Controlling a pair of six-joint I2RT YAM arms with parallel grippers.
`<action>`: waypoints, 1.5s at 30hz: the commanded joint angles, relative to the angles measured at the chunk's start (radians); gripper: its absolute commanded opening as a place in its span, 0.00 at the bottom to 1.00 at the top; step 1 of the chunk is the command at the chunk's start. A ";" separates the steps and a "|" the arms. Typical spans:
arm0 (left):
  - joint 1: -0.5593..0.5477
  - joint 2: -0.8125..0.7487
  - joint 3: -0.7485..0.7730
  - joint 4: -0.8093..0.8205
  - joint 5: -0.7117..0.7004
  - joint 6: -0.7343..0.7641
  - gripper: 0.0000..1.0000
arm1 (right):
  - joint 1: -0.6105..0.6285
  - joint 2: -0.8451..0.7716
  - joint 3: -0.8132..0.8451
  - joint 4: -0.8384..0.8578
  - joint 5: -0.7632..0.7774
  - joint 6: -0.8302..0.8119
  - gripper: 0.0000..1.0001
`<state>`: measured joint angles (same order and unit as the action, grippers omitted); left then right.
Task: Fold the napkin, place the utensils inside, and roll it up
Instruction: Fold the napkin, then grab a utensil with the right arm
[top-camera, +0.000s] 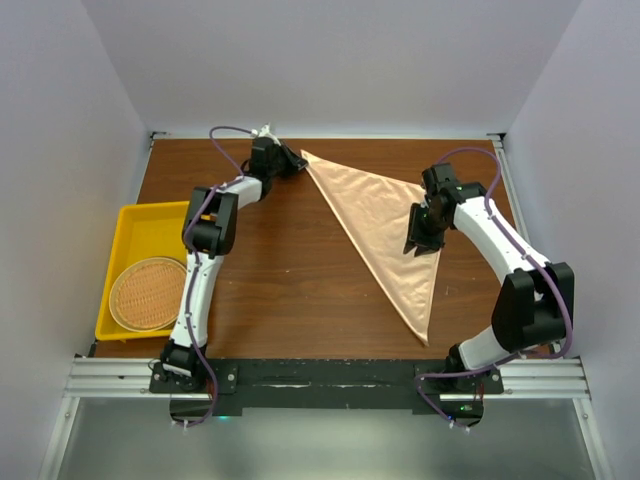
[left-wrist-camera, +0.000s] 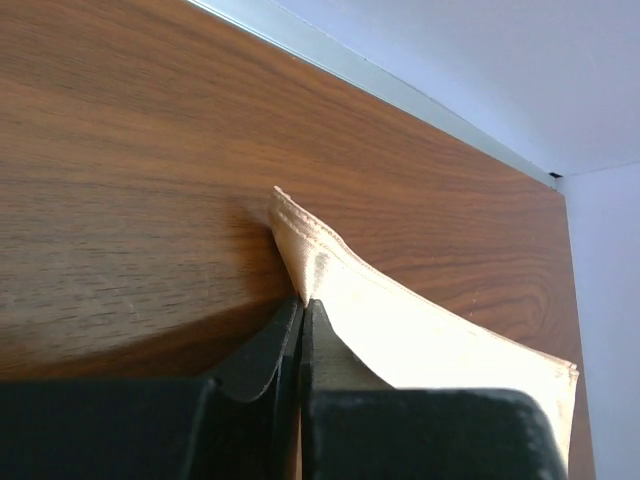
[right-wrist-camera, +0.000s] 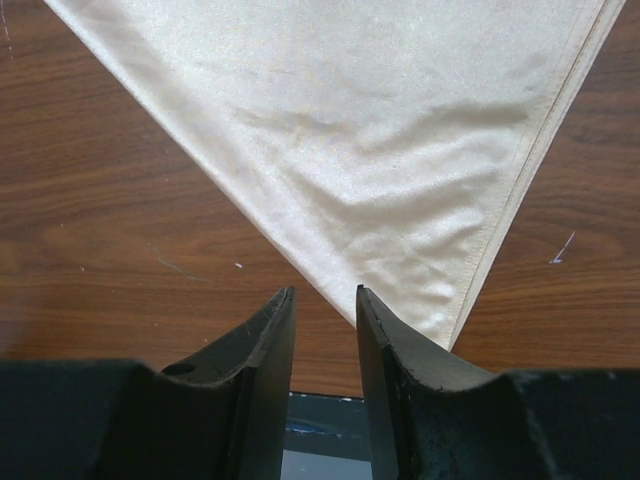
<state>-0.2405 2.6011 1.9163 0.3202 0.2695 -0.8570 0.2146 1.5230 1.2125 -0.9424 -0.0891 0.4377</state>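
The peach-orange napkin lies folded into a triangle on the wooden table. My left gripper is at the napkin's far corner. In the left wrist view it is shut on the hemmed edge of the napkin, lifted slightly off the wood. My right gripper hovers over the napkin's right corner. In the right wrist view it is open and empty, and a point of the napkin lies just past its fingertips. No utensils are in view.
A yellow tray sits at the left edge of the table and holds a round woven wicker mat. White walls enclose the table on three sides. A metal rail runs along the near edge.
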 joint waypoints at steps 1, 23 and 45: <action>0.032 -0.076 -0.081 -0.018 -0.064 0.052 0.00 | -0.009 0.002 0.055 -0.041 0.041 -0.030 0.35; 0.095 -0.745 -0.510 -0.433 -0.079 0.296 0.85 | -0.440 0.046 -0.024 0.065 0.319 -0.045 0.84; -0.244 -1.624 -0.999 -0.822 0.085 0.403 0.78 | -0.839 -0.025 -0.260 0.249 0.232 -0.095 0.77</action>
<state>-0.4644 1.0416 0.9031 -0.3981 0.3851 -0.5140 -0.6201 1.5116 0.9379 -0.7338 0.1535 0.3721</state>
